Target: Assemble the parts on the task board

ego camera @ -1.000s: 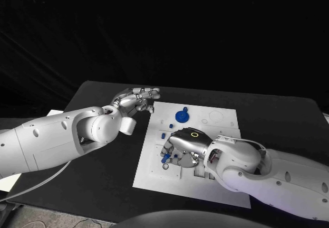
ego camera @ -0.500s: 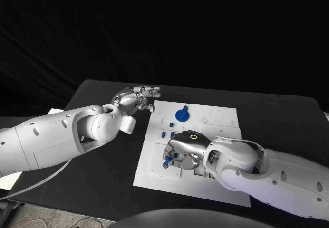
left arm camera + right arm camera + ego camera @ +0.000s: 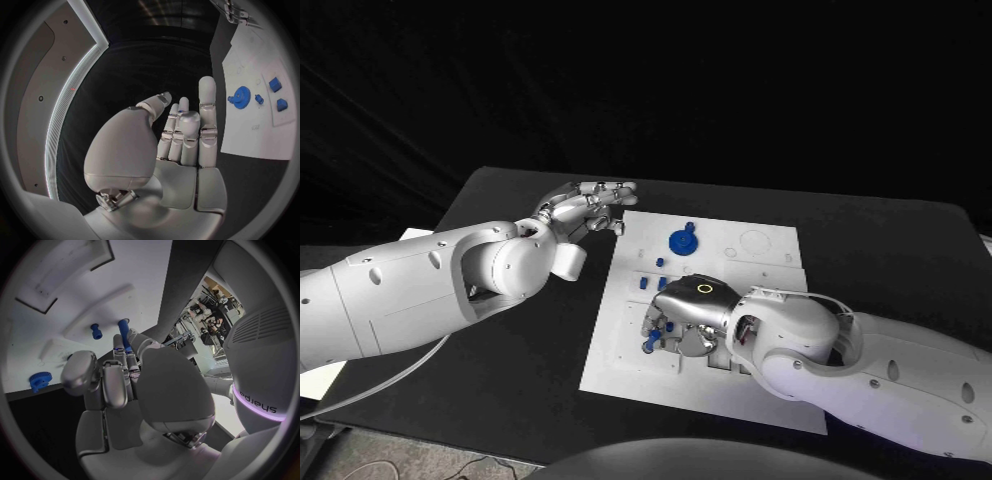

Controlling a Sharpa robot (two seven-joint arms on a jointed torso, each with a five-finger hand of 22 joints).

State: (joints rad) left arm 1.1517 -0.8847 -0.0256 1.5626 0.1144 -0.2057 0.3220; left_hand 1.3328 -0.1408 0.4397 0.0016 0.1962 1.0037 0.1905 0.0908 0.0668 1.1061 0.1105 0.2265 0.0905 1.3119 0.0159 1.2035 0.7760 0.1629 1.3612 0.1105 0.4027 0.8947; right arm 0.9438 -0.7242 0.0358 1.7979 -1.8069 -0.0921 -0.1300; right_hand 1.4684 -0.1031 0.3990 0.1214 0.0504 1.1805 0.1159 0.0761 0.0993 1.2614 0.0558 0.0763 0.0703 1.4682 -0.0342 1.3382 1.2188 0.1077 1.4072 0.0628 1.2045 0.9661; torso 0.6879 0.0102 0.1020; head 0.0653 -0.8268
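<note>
The white task board (image 3: pixel 625 368) lies mid-table. My right hand (image 3: pixel 687 318) rests low over its middle, fingers curled down, and pinches a small blue peg (image 3: pixel 124 335) at its fingertips; the peg's tip (image 3: pixel 653 346) pokes out just above the board. A second blue peg (image 3: pixel 95 331) stands on the board close by. A blue gear (image 3: pixel 682 242) sits near the board's far edge, with small blue blocks (image 3: pixel 643 284) between it and my right hand. My left hand (image 3: pixel 589 210) hovers off the board's far left corner, fingers straight and holding nothing (image 3: pixel 181 135).
The board has empty recesses, among them a round one (image 3: pixel 759 243) at its far right. Black table (image 3: pixel 516 360) surrounds the board on all sides. My left forearm (image 3: pixel 430 290) lies over the table's left part.
My right hand has crept slightly toward the board's near side, carrying the blue peg with it. The left hand has stayed where it was.
</note>
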